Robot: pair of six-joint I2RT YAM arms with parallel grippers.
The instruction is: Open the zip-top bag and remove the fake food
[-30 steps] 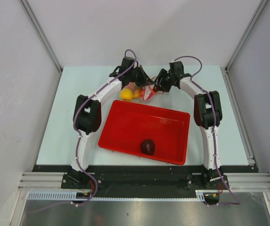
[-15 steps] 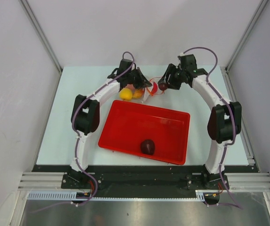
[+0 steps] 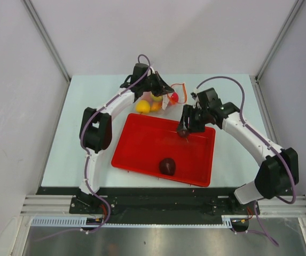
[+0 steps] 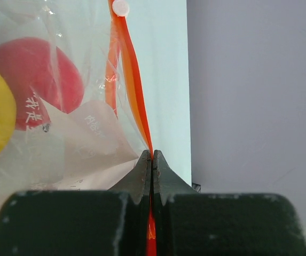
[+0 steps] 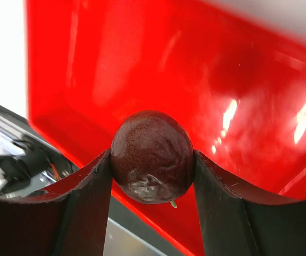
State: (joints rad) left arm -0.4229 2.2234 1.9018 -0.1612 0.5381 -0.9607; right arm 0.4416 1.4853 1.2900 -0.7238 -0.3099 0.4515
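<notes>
Two risks for you: the right gripper (image 5: 153, 166), half-spread around a maroon fruit (image 5: 151, 152) mid-frame, may bounce it off the red tray (image 3: 142, 144); the left gripper (image 4: 151, 160), clamped on the zip strip (image 4: 132, 69), may slip.

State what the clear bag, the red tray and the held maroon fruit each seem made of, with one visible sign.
Bag: thin clear plastic film, glossy; it crinkles and the food shows through.
Tray: probably hard plastic, glossy; bright highlights on smooth red walls.
Maroon fruit: likely moulded plastic, faint sheen, speckled skin.
</notes>
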